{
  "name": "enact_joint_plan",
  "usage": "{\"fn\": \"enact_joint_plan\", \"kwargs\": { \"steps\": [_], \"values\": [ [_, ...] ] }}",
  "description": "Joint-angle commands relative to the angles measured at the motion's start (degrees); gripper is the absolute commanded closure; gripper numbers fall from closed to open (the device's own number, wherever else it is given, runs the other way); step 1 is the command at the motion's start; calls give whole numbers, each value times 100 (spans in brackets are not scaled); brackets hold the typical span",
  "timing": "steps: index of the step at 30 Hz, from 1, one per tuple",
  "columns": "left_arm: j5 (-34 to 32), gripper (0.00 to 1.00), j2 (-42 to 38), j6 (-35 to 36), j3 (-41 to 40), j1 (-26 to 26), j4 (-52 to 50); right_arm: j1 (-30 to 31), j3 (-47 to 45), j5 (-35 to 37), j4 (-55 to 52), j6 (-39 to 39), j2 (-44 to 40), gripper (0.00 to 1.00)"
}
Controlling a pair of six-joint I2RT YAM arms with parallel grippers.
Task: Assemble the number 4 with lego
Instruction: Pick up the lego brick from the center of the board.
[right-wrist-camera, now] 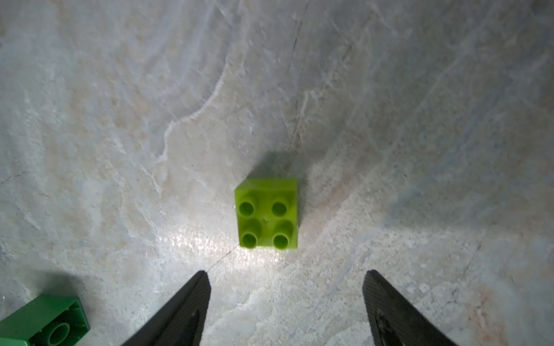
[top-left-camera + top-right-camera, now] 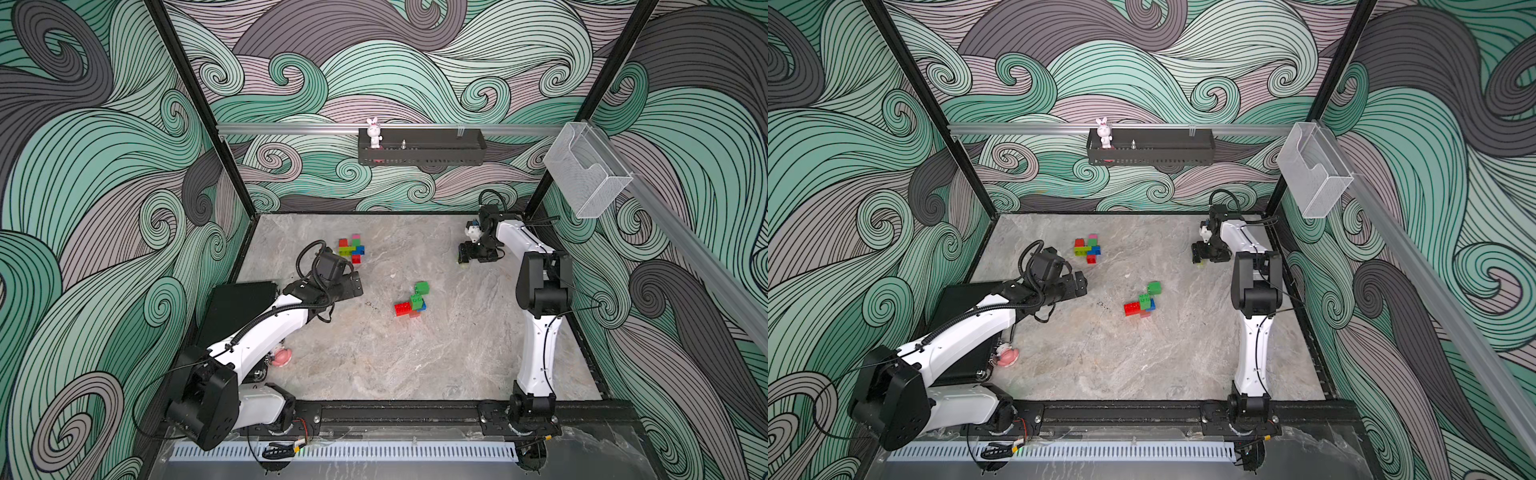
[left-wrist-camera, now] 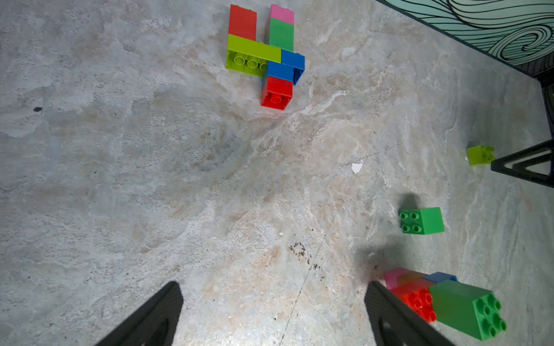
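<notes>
Your right pincer [image 1: 286,278] is hanging wide and empty, lining up on the lime brick [image 1: 267,213] sitting studs-up just ahead on the table [image 1: 120,119]; your left pincer [image 3: 274,287] is gaping empty, facing the joined brick figure [image 3: 263,57] beyond.

No printed text, labels, brands or signs can be read on anything in any view. The only number-like thing is the lego figure [image 2: 351,249], lying flat on the table [image 2: 415,365] toward 11 o'clock in both top views. Its bricks are laid out like a digit 4: the lime bar [image 3: 253,49] is the crossbar, a red brick [image 3: 242,22] is the short stem at the bar's 12 o'clock, and the long column [image 3: 281,34] of pink, green, blue and red stands at the bar's 3 o'clock end. The wall [image 2: 104,208] print is swirls only.
</notes>
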Motion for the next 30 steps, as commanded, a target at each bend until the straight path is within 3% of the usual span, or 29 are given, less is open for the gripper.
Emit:
{"fn": "enact_joint_plan", "kwargs": {
  "steps": [1, 6, 30],
  "values": [
    [-195, 1, -19, -125, 12, 46, 5, 65, 335, -94, -344, -77, 247, 24],
    [-192, 1, -5, -136, 21, 55, -38, 132, 644, 201, -376, 169, 515, 44],
    [-191, 1, -60, -67, -84, 77, -144, 324, 1129, 470, -447, 206, 953, 57]
  ]
}}
